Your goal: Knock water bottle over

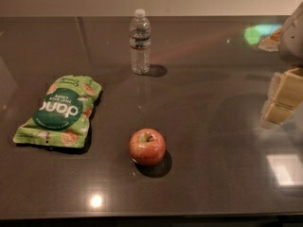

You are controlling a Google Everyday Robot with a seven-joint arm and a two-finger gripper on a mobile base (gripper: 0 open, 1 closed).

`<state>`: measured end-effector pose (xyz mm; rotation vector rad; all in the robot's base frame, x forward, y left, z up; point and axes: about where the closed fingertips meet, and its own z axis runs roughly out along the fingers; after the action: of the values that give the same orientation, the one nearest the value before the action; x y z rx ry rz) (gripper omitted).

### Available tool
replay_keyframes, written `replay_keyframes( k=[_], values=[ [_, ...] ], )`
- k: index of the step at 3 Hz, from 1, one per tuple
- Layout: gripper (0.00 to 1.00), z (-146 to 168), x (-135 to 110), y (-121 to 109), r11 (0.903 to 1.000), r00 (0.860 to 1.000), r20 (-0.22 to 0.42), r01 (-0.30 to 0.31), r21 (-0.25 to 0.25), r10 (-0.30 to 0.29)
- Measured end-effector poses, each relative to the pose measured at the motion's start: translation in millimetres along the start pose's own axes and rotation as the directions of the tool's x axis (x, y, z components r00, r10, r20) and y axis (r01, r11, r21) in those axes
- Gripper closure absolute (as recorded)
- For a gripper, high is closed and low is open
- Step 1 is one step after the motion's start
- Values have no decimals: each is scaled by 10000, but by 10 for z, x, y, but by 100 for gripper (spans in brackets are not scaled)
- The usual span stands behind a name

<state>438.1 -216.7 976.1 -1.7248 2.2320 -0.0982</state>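
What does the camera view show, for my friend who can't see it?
A clear water bottle stands upright at the back of a dark table, with the robot's gripper off at the right edge, apart from it. A red apple sits in front, and a green chip bag lies on the left.

Kitchen-style dark polished counter (213, 188), chip bag (59, 110), apple (147, 146) (hand (276, 100) at right edge)
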Motion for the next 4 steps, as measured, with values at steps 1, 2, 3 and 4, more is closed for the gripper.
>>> replay_keyframes(
  k=[1, 2, 3, 4],
  values=[
    [0, 0, 0, 0, 10000, 10000, 1, 0, 2, 0],
    [0, -17, -30, -26, 10000, 10000, 91, -23, -42, 24],
    [0, 51, -162, -139, 9999, 9988, 489, 40, -161, -32],
    [0, 139, -354, -316, 9998, 9933, 1157, 100, -180, -78]
  ],
)
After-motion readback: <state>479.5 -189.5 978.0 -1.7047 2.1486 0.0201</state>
